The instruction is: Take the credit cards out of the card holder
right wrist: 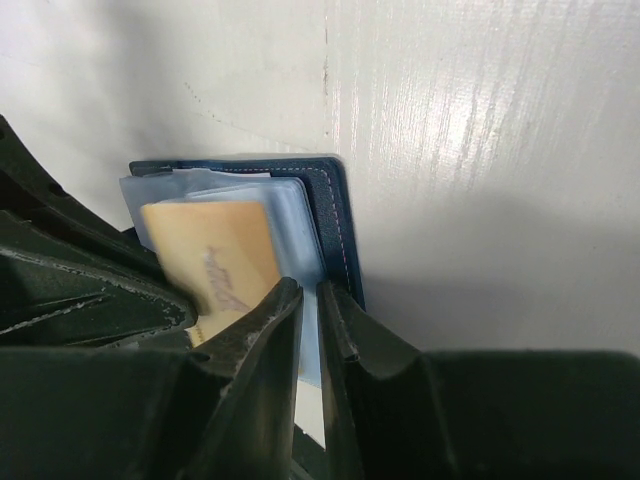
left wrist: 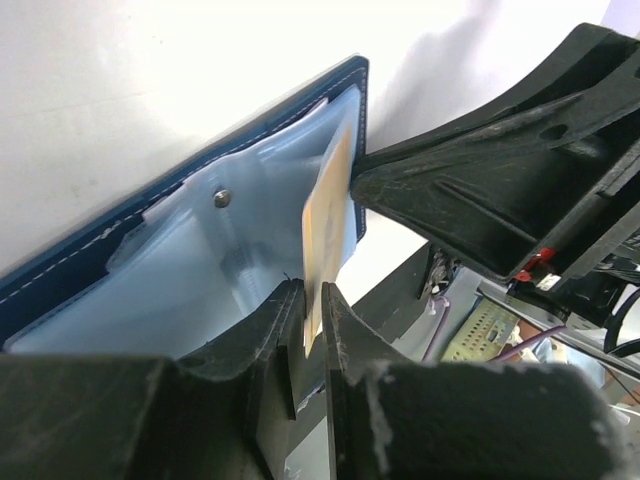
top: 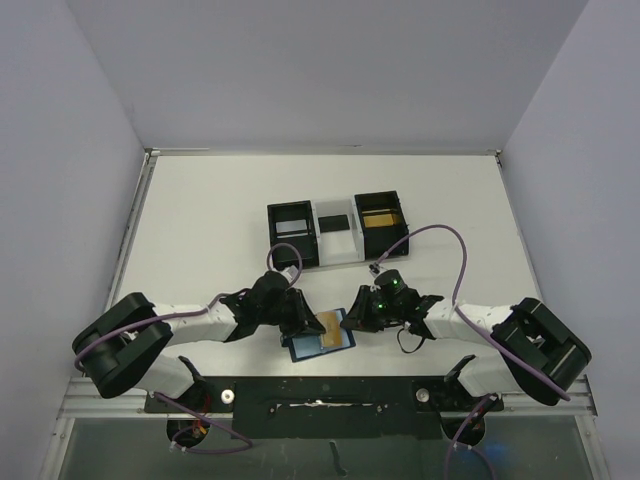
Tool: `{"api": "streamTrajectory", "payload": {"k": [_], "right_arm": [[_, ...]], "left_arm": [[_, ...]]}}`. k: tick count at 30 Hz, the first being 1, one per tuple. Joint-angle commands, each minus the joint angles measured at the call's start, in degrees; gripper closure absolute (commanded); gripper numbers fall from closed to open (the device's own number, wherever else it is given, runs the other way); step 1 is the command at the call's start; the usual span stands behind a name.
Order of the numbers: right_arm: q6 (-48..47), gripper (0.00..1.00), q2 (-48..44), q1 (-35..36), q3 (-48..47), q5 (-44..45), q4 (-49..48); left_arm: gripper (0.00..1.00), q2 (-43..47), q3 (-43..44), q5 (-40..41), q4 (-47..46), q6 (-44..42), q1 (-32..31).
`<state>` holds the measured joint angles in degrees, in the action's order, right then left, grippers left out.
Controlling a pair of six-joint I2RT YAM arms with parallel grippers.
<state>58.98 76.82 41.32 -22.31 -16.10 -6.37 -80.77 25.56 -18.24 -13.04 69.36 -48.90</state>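
1. Tabletop (top: 200, 220): the wallet (top: 303, 349) lies open on it close to the near edge, between the two arms. A sideways tug could probably slide it off that edge.
2. Wallet: its pale blue inside faces up. The right gripper (right wrist: 310, 295) is closed on the wallet's outer edge, apparently pinching mostly the thin clear sleeve. If that hold is shallow, the whole wallet may lift or swing along with the card instead of staying down.
3. Left gripper (left wrist: 312, 300): its fingers are clamped on the free end of the gold card (left wrist: 325, 220). The right gripper's fingers sit just beside it, so a pull along the wrong line risks the two knocking together.
4. Gold card: one end is between the left fingers while the other end sits in the sleeve, tilted up from the wallet. The pinch looks narrow, so friction from the sleeve could make the card slip out or bend.
5. Other cards: I cannot tell how many remain in the sleeves, and a neighbour might be dragged out too.
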Motion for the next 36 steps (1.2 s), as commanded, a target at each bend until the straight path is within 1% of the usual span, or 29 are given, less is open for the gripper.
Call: {"api": "streamTrajectory", "payload": {"k": [1,6,9,11,14,18,22,24,29,31,36], "right_arm": [[-2.1,0.83,1.1,0.6,-0.3,2.7,5.6],[-4.6,0.80,-4.7,0.7,-4.1,3.0,9.7],[-7.2,0.77,-8.3,0.9,-7.4,5.2,15.1],[-8.3,0.75,-10.0,0.9,-9.1,5.6,16.9],[-8.8,0.74,-10.5,1.4,-9.6,3.7,16.0],[-8.5,0.73,-7.4,2.9,-9.8,2.3,14.2],[-7.6,0.73,-2.7,4.5,-9.7,2.0,12.1],[-6.9,0.74,-0.8,4.7,-9.3,2.2,10.9],[-6.7,0.75,2.9,5.2,-9.7,4.7,13.0],[-6.7,0.76,3.4,5.4,-9.5,5.2,13.6],[-6.1,0.78,3.1,5.5,-8.5,5.3,13.0]], "left_arm": [[0.88,0.6,-0.9,-2.0,-1.4,-1.1,0.6],[0.91,-0.3,-1.5,-1.9,-2.9,-1.0,0.6],[0.92,0.1,-1.6,-1.7,-3.4,-1.1,0.6],[0.94,0.5,-1.7,-1.6,-3.5,-1.2,0.6],[0.96,0.3,-2.0,-1.7,-4.5,-1.1,0.6],[0.97,-0.8,-1.8,-2.4,-5.9,-0.9,0.6],[0.89,-1.5,-1.7,-2.3,-5.1,-0.8,0.6],[0.84,-1.2,-1.7,-1.9,-3.7,-0.9,0.6],[0.72,-0.7,-2.5,-1.5,-1.7,-2.1,0.6],[0.71,-1.1,-2.8,-1.3,-2.0,-2.1,0.6],[0.71,-2.8,-3.1,-1.2,-5.4,-0.7,0.4]]}}
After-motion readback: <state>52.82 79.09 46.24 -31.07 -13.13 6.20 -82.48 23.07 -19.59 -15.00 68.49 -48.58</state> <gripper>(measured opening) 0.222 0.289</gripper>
